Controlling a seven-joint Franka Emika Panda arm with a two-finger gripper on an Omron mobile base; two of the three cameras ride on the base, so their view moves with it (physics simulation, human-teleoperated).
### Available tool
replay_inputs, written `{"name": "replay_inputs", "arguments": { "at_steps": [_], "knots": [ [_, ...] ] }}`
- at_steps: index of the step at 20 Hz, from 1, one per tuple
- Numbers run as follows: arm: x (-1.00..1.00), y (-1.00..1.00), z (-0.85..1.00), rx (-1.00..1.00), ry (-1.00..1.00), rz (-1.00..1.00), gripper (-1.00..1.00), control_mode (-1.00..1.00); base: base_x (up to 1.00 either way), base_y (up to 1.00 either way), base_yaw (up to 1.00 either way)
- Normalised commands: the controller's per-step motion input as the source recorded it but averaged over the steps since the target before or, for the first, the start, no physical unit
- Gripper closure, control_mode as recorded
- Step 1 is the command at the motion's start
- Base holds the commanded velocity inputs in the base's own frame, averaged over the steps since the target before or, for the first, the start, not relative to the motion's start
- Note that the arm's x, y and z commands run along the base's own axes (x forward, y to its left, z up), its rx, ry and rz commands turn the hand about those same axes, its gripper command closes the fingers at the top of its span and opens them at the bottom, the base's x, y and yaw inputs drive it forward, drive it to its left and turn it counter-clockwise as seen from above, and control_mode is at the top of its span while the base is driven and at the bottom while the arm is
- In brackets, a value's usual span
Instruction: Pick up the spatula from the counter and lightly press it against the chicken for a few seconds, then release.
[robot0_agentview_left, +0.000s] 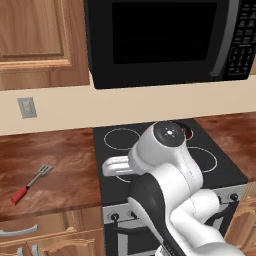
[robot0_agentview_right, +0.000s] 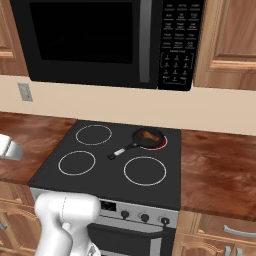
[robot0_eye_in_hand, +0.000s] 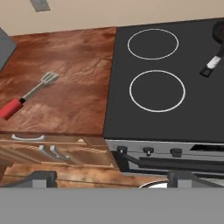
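Spatula, red handle, lies at the left of the hand view on the wooden counter, well apart from the stove. Gripper at bottom centre, fingers spread wide, holding nothing. Right base view, just right of centre: chicken sits in the pan on a rear burner

Wood cabinets, black microwave, beige wall

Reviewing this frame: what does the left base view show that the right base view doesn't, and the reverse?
Left base view: the red-handled spatula lying on the wooden counter left of the stove. Right base view: the chicken in the pan at the stove's back right. Both: the stove, the microwave above it, and the wall outlet.
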Motion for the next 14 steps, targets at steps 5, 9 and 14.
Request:
{"name": "replay_inputs", "arguments": {
  "at_steps": [5,9,14],
  "knots": [
    [0.00,0.22,0.00,0.10,0.02,0.00,-1.00,-1.00,0.00,0.00,0.00],
    [0.00,0.35,-0.02,0.04,0.00,0.00,-1.00,-1.00,0.00,0.00,0.00],
    [0.00,0.38,-0.02,0.00,0.00,0.00,-1.00,-1.00,0.00,0.00,0.00]
  ]
}}
